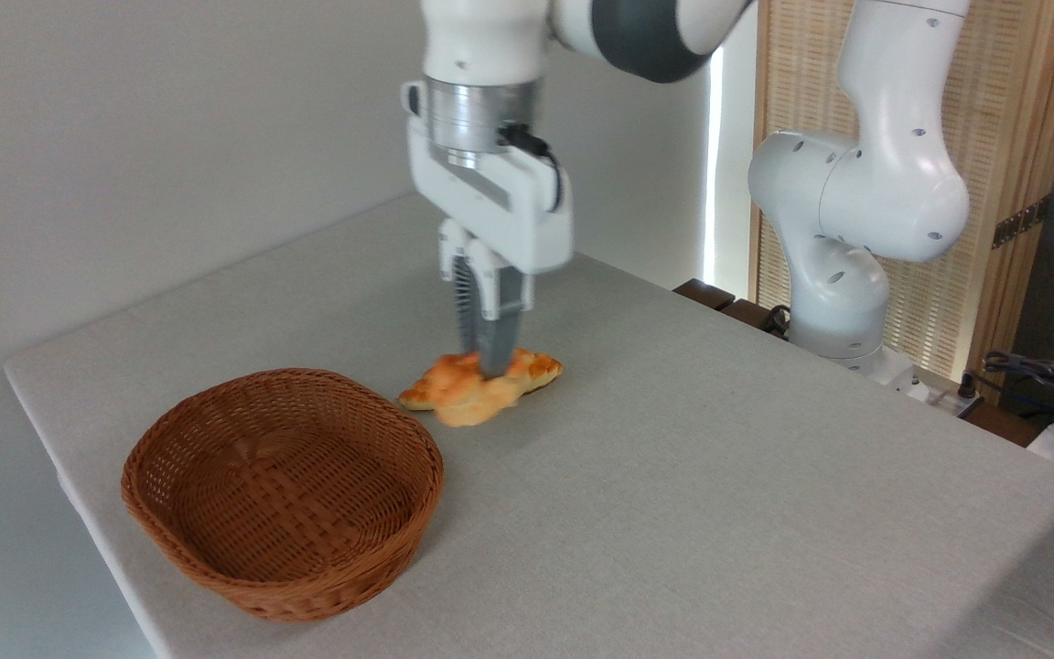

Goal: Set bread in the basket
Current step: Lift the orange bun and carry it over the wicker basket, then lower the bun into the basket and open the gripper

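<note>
Camera view: fixed, looking down across the surface (673, 476) from one corner.
Arm: white, jointed, base at the right rear edge of the surface, reaching left and pointing straight down.
Tool (489, 366): vertical, fingers close together, tips above the surface, gripping the bun.
Bread (467, 407): small pale-based bun held in the air by the gripper, just right of the basket.
Loaf (536, 366): long golden piece with pointed ends, lying below the raised bun.
Basket (216, 558): round brown wicker, upright, near the front left corner, nothing inside.
</note>
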